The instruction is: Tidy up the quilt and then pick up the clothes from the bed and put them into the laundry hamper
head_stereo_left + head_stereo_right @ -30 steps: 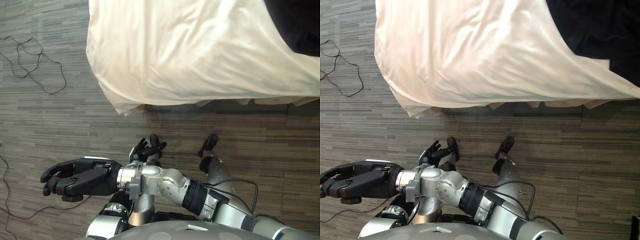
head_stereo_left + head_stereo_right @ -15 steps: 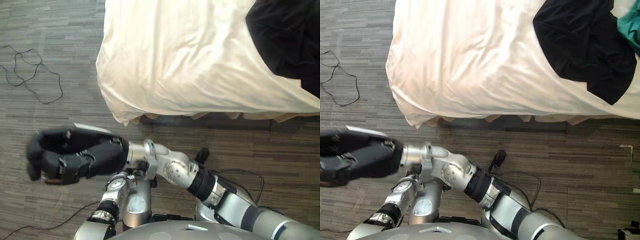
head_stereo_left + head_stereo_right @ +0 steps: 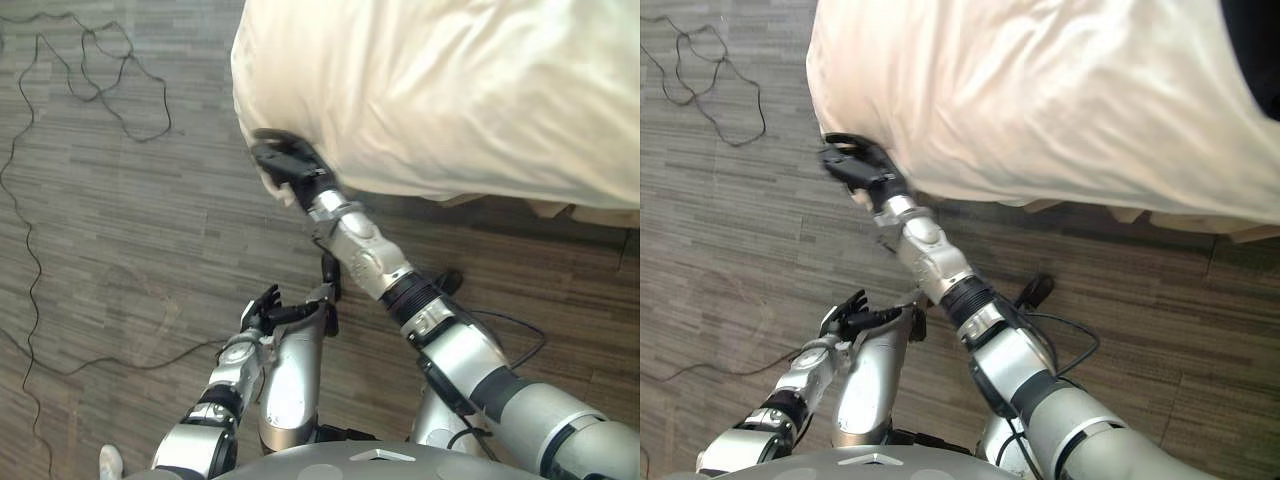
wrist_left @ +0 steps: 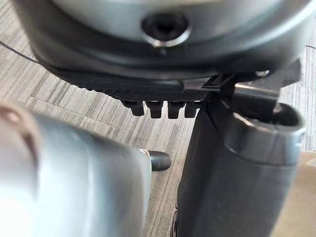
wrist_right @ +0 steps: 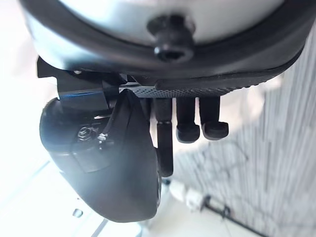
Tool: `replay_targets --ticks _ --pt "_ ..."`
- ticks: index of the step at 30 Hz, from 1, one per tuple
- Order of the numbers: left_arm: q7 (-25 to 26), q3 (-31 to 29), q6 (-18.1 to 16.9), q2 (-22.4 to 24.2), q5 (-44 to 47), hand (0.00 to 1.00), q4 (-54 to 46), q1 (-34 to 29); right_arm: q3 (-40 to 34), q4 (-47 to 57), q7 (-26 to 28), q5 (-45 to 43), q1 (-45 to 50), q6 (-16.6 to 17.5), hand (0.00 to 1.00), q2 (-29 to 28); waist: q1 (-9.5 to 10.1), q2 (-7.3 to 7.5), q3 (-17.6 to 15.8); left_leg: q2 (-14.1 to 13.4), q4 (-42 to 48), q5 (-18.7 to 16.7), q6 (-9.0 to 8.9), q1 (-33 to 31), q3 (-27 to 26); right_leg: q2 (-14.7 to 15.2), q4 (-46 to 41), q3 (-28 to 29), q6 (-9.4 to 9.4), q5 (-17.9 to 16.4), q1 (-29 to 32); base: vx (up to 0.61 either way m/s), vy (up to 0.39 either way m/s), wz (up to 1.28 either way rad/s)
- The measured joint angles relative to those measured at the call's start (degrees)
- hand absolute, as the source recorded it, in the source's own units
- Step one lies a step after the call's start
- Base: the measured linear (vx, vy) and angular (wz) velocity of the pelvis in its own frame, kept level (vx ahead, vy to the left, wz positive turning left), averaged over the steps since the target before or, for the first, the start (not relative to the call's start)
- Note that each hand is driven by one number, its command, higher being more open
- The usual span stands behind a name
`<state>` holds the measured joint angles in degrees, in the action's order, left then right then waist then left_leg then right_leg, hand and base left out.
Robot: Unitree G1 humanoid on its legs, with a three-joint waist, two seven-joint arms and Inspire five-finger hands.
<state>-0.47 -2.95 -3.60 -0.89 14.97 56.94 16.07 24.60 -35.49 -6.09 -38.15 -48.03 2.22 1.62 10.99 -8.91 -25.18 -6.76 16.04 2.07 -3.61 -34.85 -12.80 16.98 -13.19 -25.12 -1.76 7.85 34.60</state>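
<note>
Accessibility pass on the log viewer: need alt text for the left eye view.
The robot's right hand is at the hanging corner of the cream quilt, at the bed's edge. Its left hand hangs open, low over the grey plank floor.

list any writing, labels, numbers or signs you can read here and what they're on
None can be read.
quilt: plain cream cloth, no print.
floor: wood-grain planks, no markings.
right robot hand, at the quilt's corner: dark, no legible lettering.
left robot hand, low over the floor: dark, no legible lettering.
</note>
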Motion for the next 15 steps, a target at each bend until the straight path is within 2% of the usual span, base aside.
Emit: replay_targets --ticks 4,5,6,8,10,11,13,14,15 --pt "3.1 -2.8 0.0 3.1 -1.6 1.00 -4.7 0.5 -1.9 0.9 4.0 0.7 -0.5 0.0 0.00 -0.1 -0.16 -0.06 -0.1 -1.8 1.9 -0.9 0.11 -1.5 -2.4 -0.9 -0.5 2.2 -0.08 0.1 2.5 -0.08 -0.037 -0.29" --pt "4.6 -3.4 0.3 4.2 -1.6 1.00 -6.8 1.4 -3.4 3.2 7.7 -0.8 0.1 0.0 0.00 0.9 -0.59 0.08 -0.2 -2.4 2.6 -1.4 -0.03 -2.7 -2.8 -1.6 0.4 2.8 0.06 0.5 3.5 -0.07 -0.042 -0.22" --pt "5.2 -3.7 0.7 4.6 -1.6 1.00 -7.7 1.9 -4.1 4.8 9.3 -1.9 0.6 0.0 0.00 1.2 -0.79 0.33 -0.4 -2.7 2.9 -1.4 -0.02 -3.1 -3.2 -2.0 1.0 3.2 0.01 0.9 3.8 -0.07 -0.036 -0.27" --pt "6.8 -3.7 2.2 4.7 -1.5 1.00 -11.0 2.9 -6.4 12.2 13.1 -5.2 4.4 0.0 0.00 1.4 -2.28 1.84 -1.3 -3.3 2.9 -1.4 -0.02 -3.4 -5.0 -3.0 3.4 4.1 -0.53 2.0 4.0 -0.06 -0.019 -0.27" --pt "8.7 -3.7 5.2 4.4 -1.3 1.00 -15.3 3.7 -11.6 24.9 17.7 -9.7 12.8 0.1 0.00 1.5 -5.03 4.33 -2.9 -4.0 2.8 -1.6 0.23 -2.9 -6.5 -4.1 7.0 5.2 -1.10 2.3 2.7 -0.04 -0.011 -0.29" --pt "9.0 -3.7 6.0 4.2 -1.2 1.00 -16.1 3.9 -13.3 27.3 18.6 -10.7 14.7 0.1 0.00 1.6 -5.76 4.98 -3.3 -4.1 2.9 -1.7 0.40 -2.5 -6.8 -4.2 7.7 5.6 -1.21 2.4 2.2 -0.01 0.018 -0.21" --pt "9.4 -3.6 10.0 3.5 -1.1 1.00 -18.4 4.3 -23.8 32.7 20.1 -15.8 21.0 2.9 0.00 3.0 -8.55 7.05 -4.1 -4.2 5.9 -3.8 0.56 -1.5 -8.0 -4.3 8.0 7.8 -1.98 3.2 0.5 0.01 0.037 -0.20" --pt "9.5 -3.6 10.9 3.4 -1.0 1.00 -18.7 4.2 -27.7 32.9 20.4 -17.3 22.5 4.1 0.00 3.4 -8.78 7.40 -4.1 -4.5 7.1 -4.8 0.58 -1.2 -8.5 -4.4 7.8 8.4 -1.96 3.2 0.1 0.01 0.042 -0.41" --pt "9.6 -3.6 12.8 2.9 -1.0 1.00 -18.9 4.0 -36.0 32.9 20.5 -20.5 24.9 6.3 0.00 4.9 -9.05 7.97 -4.2 -5.3 9.3 -7.0 0.76 -0.2 -9.6 -4.5 7.2 9.8 -1.97 3.2 -0.8 0.05 0.058 -0.55"
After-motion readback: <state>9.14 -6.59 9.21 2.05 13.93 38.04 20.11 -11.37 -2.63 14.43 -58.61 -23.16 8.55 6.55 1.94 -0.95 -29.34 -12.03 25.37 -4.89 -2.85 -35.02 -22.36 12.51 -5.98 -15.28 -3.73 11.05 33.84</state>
